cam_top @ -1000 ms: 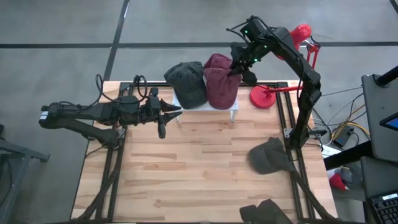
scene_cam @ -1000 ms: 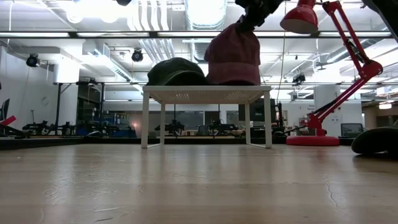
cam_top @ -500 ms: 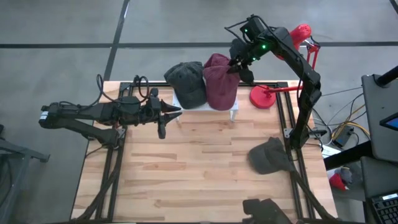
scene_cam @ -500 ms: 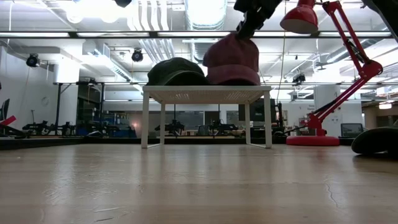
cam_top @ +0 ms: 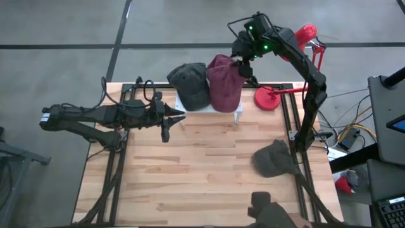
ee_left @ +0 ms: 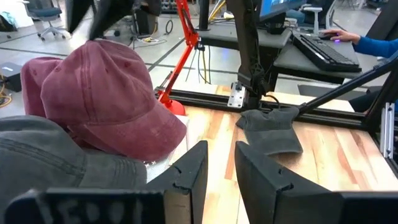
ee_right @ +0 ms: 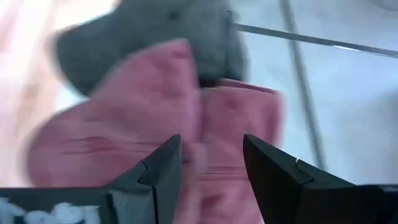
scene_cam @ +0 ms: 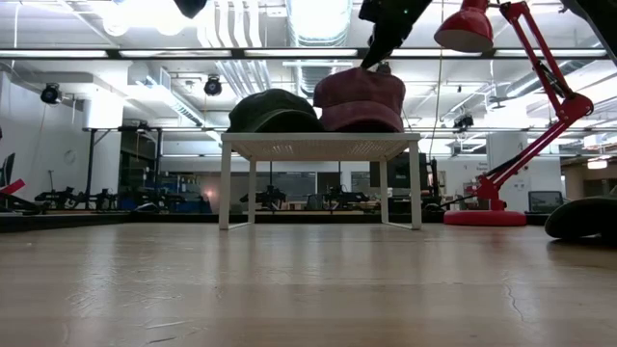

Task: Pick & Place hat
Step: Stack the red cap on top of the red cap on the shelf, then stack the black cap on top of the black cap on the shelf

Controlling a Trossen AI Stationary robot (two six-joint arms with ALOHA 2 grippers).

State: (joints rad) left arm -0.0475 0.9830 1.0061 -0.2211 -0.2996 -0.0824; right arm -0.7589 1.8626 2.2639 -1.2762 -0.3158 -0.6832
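Pale wood-plank table (cam_top: 202, 164); right claw (cam_top: 243, 58) spread, seemingly just clear of the soft maroon cap (cam_top: 223, 83)

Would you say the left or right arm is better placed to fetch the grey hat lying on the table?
Probably the right: its open gripper hovers over the maroon hat, same side as the grey hat; the left gripper waits across the table.

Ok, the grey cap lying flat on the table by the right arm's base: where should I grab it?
Grip the grey cap by its brim, coming straight down from above. It lies collapsed on the wooden table, so the crown is soft and shapeless. The brim's stiff edge, seen in the left wrist view, probably gives the fingers something firmer to pinch.
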